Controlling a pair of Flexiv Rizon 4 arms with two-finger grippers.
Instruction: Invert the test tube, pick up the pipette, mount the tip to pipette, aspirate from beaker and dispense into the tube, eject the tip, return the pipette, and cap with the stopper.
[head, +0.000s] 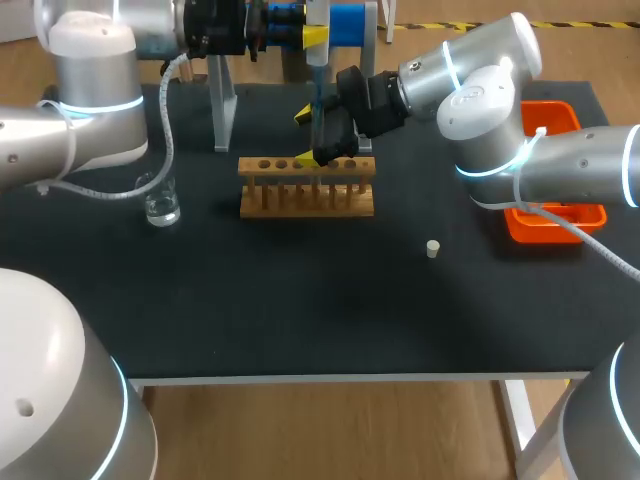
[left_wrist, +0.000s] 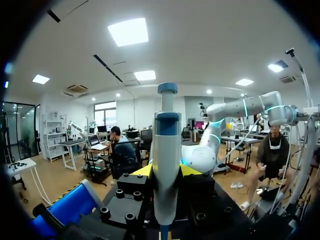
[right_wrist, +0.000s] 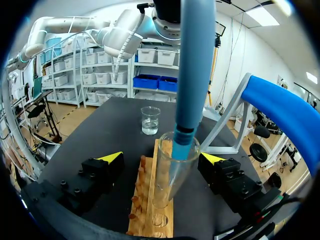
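Over the wooden rack (head: 307, 200) at the middle of the table (head: 300, 310), our left gripper (left_wrist: 167, 171) is clamped on the body of the blue pipette (right_wrist: 195, 65). The pipette hangs upright, with its blue tip (right_wrist: 175, 172) down inside the mouth of the glass tube (right_wrist: 159, 197). That tube stands in a hole of the rack. Our right gripper (right_wrist: 162, 159) sits at the rack with its fingers spread wide on either side of the tube, clear of the glass as far as we can see. The beaker (head: 160, 200) stands well left of the rack. The small white stopper (head: 432, 248) lies to the rack's right, and an orange tray (head: 545, 232) sits farther right.
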